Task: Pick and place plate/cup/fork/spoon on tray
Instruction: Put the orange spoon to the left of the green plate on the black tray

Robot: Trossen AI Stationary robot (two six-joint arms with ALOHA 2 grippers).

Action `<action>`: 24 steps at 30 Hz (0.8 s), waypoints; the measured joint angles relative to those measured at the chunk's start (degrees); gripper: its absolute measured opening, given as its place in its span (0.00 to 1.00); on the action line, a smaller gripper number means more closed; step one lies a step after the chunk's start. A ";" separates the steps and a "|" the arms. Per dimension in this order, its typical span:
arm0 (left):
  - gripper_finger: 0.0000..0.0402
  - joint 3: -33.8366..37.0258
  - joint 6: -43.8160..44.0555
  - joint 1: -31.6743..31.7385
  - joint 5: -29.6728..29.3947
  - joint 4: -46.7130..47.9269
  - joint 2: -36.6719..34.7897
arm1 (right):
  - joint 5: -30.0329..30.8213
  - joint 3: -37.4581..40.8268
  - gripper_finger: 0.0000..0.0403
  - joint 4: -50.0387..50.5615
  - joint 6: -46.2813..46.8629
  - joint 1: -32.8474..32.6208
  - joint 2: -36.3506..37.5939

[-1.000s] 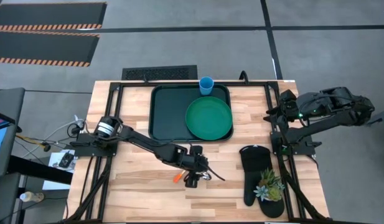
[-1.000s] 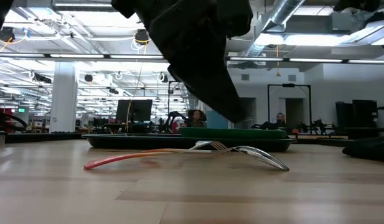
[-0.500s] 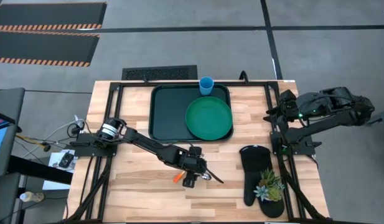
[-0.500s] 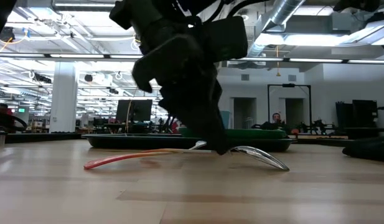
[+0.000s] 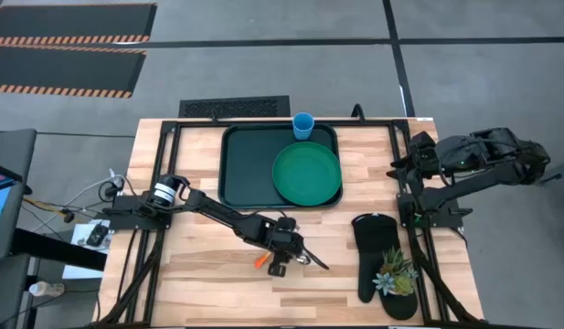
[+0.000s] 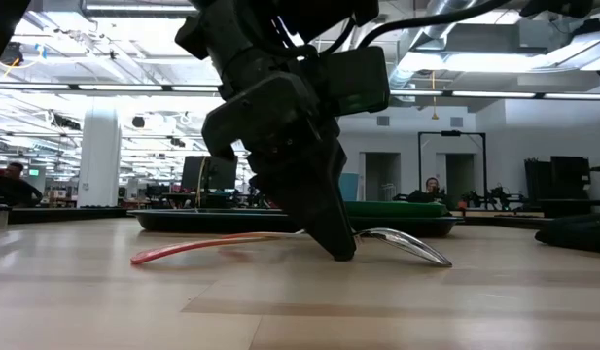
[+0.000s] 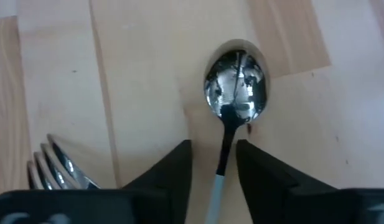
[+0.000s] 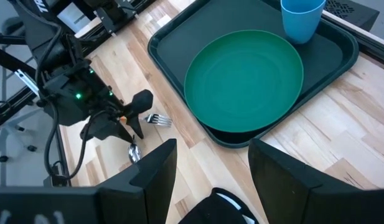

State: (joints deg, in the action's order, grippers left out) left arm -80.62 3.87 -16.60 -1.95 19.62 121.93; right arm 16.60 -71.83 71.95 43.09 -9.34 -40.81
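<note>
The spoon (image 7: 235,84) lies on the bare wood near the table's front, bowl face down, and the fork's tines (image 7: 55,165) lie just beside it. Their orange handles (image 6: 183,248) run off toward the table's left. My left gripper (image 7: 213,144) is open and points down. Its two fingers stand on either side of the spoon's neck, with their tips down at the table top (image 6: 340,251). The green plate (image 5: 306,174) lies in the dark green tray (image 5: 245,164). The blue cup (image 5: 303,125) stands at the tray's far rim. My right gripper (image 8: 213,168) is open, raised at the table's right edge.
A black oven mitt (image 5: 375,256) with a small succulent plant (image 5: 394,272) on it lies at the front right. The tray's left half is bare. Open wood lies around the cutlery.
My left gripper has gone down onto the spoon, from well above the table until its fingertips reach the table top beside the spoon's neck. It now hides the fork's tines in the low view. The spoon and fork have stayed where they were.
</note>
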 joint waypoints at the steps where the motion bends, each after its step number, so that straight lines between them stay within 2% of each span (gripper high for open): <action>1: 0.23 0.00 0.01 0.00 -0.03 0.00 0.02 | 0.00 0.00 0.55 0.01 0.00 0.00 0.01; 5: 0.06 0.02 0.54 -0.04 0.18 0.13 0.09 | 0.00 0.00 0.55 -0.14 0.02 0.00 0.01; 7: 0.02 0.04 2.04 0.00 0.89 0.12 0.12 | 0.00 0.00 0.55 -0.16 0.21 0.00 0.01; 14: 0.01 -0.96 6.43 0.00 2.30 1.06 0.31 | 0.00 0.00 0.55 -0.40 0.42 0.00 0.01; 24: 0.00 -8.89 11.95 0.38 6.61 3.41 0.83 | 0.00 0.00 0.55 -0.95 0.51 0.00 0.00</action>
State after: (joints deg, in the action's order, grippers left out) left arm -89.51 15.82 -16.22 4.66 23.03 122.76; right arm 16.60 -71.83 71.00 43.60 -9.34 -40.80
